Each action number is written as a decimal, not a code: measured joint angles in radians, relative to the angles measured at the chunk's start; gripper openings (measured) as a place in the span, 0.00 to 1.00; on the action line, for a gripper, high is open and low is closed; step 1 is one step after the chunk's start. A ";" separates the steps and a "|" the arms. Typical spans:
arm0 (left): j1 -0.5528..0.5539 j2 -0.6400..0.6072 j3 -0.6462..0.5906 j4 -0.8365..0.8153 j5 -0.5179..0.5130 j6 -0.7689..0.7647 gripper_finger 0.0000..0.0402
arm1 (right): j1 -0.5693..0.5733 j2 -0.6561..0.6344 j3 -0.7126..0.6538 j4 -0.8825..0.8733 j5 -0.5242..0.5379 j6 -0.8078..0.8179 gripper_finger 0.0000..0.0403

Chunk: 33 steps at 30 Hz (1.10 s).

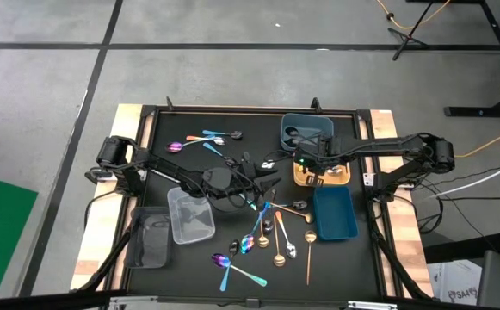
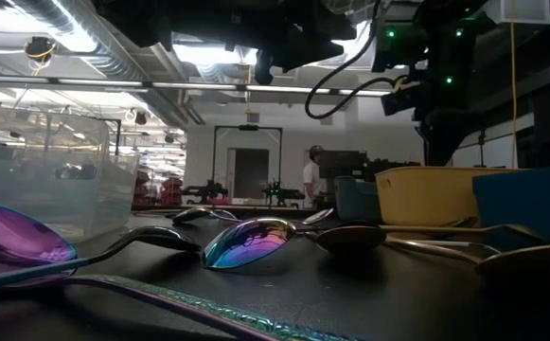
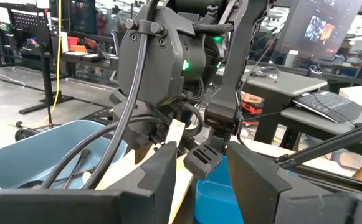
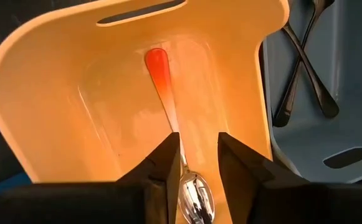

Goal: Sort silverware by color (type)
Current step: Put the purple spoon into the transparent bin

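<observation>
The black surface (image 1: 258,185) stands on a grey floor, and behind it you see a large workshop room with a person far in the background. The silverware (image 1: 262,237) lies mostly in a loose heap at the near middle of the surface, a few spoons more near the far left, and some are already in the trays.

The right gripper (image 4: 194,163) hangs over the yellow tray (image 4: 56,81). Its fingers stand a little apart, and a spoon with orange handle (image 4: 159,81) lies on the tray floor between them; I judge it is released, not held. The left gripper (image 3: 196,180) waits near the middle, its fingers partly open and empty.

You should expect these spoons to be light, stiff and slippery, and they lie flat, so the fingers can slide off. I think the thin handle, near its middle, is the best place to take hold.

The right wrist view shows you most clearly the spoon inside the yellow tray and two dark spoons (image 4: 305,68) crossed in the grey-blue tray (image 4: 349,124). The low view shows the iridescent spoon bowl (image 2: 248,242), but not the tray contents.
</observation>
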 joint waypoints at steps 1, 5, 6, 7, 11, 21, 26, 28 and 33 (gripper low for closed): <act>0.000 0.000 0.000 0.000 0.000 0.000 0.34 | 0.000 0.000 0.000 0.003 0.000 0.000 0.24; 0.000 0.000 0.000 0.000 0.000 0.000 0.34 | 0.000 0.000 0.000 0.016 0.000 0.000 0.24; 0.000 0.000 0.000 0.000 0.000 0.000 0.34 | 0.000 0.000 0.000 0.016 0.000 0.000 0.24; 0.000 0.000 0.000 0.000 0.000 0.000 0.34 | 0.000 0.000 0.000 0.016 0.000 0.000 0.24; 0.000 0.000 0.000 0.000 0.000 0.006 0.34 | 0.000 0.000 0.000 0.016 0.000 0.000 0.24; -0.001 0.000 0.000 0.000 0.000 0.002 0.34 | 0.000 0.000 0.000 0.008 0.000 0.000 0.24; -0.001 -0.013 0.000 0.002 0.006 0.007 0.34 | 0.000 0.000 0.018 -0.038 0.000 -0.001 0.24; -0.001 -0.036 0.000 0.001 0.008 0.008 0.34 | 0.000 0.000 0.047 -0.075 0.000 -0.002 0.24; -0.003 -0.097 0.000 0.000 0.026 0.011 0.32 | 0.000 -0.001 0.137 -0.150 0.000 -0.001 0.24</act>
